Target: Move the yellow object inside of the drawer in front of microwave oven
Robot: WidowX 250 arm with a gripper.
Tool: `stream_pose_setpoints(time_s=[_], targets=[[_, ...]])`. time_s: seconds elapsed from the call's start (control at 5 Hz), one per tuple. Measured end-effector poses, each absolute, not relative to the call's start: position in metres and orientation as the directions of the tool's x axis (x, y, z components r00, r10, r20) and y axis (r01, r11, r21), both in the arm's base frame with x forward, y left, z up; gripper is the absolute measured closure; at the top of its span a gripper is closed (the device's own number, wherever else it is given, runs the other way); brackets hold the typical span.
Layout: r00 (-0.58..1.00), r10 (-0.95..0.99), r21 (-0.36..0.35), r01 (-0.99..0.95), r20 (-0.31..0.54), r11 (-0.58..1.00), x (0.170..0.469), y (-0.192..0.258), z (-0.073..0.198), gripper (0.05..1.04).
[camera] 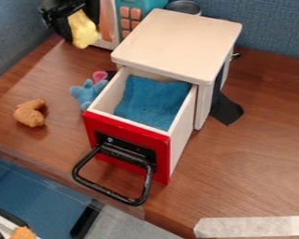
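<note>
– what's on your feed, biggest first?
– the wooden bench, then the white cabinet with its red-fronted drawer pulled out.
– and behind?
– the microwave oven, back against the wall. i've a blue cloth lining the drawer, and my jaws at upper left, in front of the oven.
– open or closed?
– closed on the yellow object, as far as i can judge. it hangs tilted by the oven's left side; i can't tell whether its tip touches the bench.
– how will it handle?
– light, i'd guess, maybe slightly soft, not slippery or fragile. i'd hold it round the middle, squeeze gently, and lower it upright so it doesn't roll on release.
– anything smaller?
– a curled brown piece, well apart, nearer the front edge.
</note>
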State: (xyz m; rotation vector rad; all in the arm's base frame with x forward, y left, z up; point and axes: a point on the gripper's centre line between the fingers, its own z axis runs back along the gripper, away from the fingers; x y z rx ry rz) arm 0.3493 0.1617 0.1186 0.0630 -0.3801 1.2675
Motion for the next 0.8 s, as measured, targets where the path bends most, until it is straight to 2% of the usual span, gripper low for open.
stream_pose_setpoints(time_s=[0.4,0.8], targets=[[0.185,0.933,-0.121,-0.965,0.307,0.231,0.367,0.193,0.077,0.269],[0.193,0.930,-0.109,-0.965,0.313,0.237,0.369,0.209,0.042,0.269]])
